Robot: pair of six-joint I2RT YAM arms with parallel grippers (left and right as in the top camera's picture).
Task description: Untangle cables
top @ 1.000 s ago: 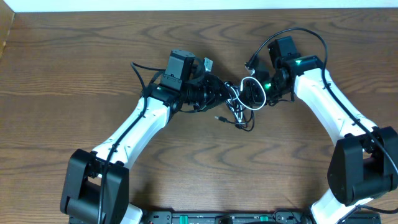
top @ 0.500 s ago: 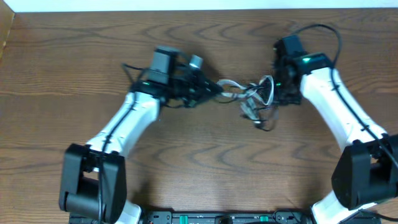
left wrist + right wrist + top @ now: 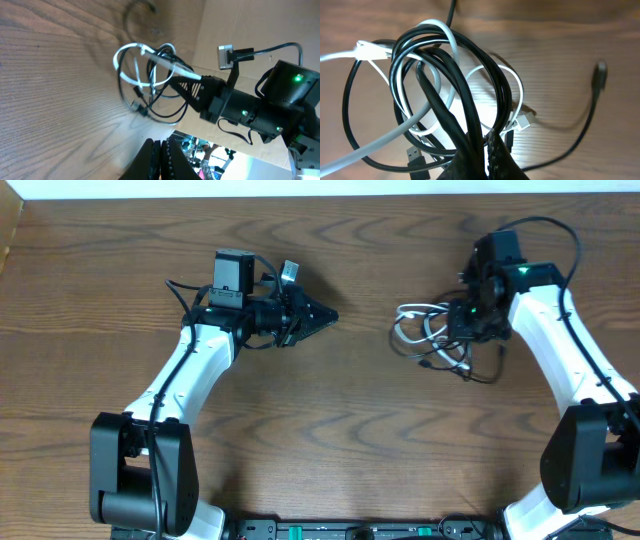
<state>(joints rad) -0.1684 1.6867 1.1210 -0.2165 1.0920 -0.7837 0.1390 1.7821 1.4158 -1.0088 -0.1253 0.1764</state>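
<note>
Since half a second ago the arms have drawn apart. The left gripper point(image 3: 322, 317) has swung left, away from the cables, its fingers pressed together on nothing. The right gripper point(image 3: 455, 330) has carried the tangle rightward. It pinches loops of the black cable point(image 3: 442, 107), with the white cable point(image 3: 437, 24) wound through them, over the right half of the wooden table point(image 3: 330, 430).
</note>
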